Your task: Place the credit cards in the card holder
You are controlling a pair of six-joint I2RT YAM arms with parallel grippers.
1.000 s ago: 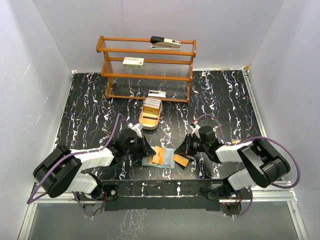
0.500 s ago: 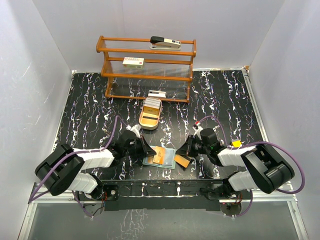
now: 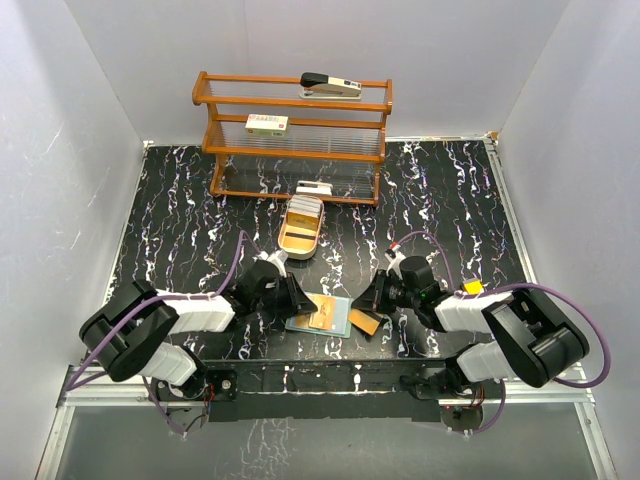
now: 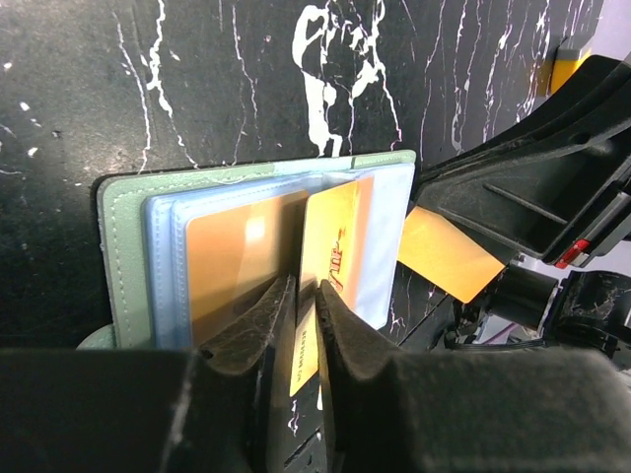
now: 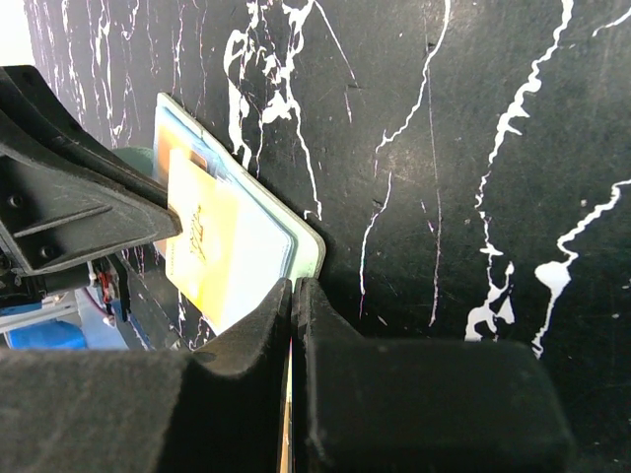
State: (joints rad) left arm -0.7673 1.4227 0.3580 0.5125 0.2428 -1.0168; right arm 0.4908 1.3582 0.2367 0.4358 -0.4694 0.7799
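The sage-green card holder (image 3: 305, 323) lies open near the table's front edge, its clear blue pockets up; it also shows in the left wrist view (image 4: 123, 246) and the right wrist view (image 5: 308, 248). One orange card (image 4: 232, 271) sits inside a pocket. My left gripper (image 3: 296, 297) (image 4: 307, 286) is opening around a gold-orange card (image 4: 333, 232), held on edge over the pockets. My right gripper (image 3: 369, 300) (image 5: 294, 284) is shut on another orange card (image 3: 364, 322) (image 4: 446, 256), just right of the holder. That card shows only as a thin edge between the right fingers.
A tan oval tray (image 3: 300, 228) holding more cards stands behind the holder. A wooden rack (image 3: 290, 150) at the back carries a stapler (image 3: 330, 85) and a white box (image 3: 266, 124); another white box (image 3: 313, 188) is on its lowest level. The two grippers are close together.
My left gripper has begun to open around its card. My right arm shifted slightly a second ago and has held still since.
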